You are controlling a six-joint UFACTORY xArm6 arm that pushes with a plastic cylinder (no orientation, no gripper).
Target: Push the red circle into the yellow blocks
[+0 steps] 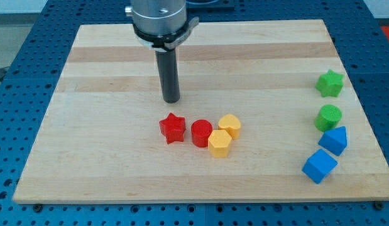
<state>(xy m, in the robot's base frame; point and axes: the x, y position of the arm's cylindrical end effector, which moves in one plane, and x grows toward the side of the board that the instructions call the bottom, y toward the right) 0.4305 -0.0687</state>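
The red circle (201,133) lies near the board's middle, touching the yellow hexagon-like block (220,143) at its lower right and close against the second yellow block (230,125) at its upper right. A red star (173,128) sits just to the circle's left. My tip (172,100) stands above the red star toward the view's top, a short gap away from it and from the red circle, touching no block.
At the view's right edge stand a green star (330,83), a green circle (329,117), and two blue blocks (334,140) (319,166). The wooden board (87,157) rests on a blue perforated table.
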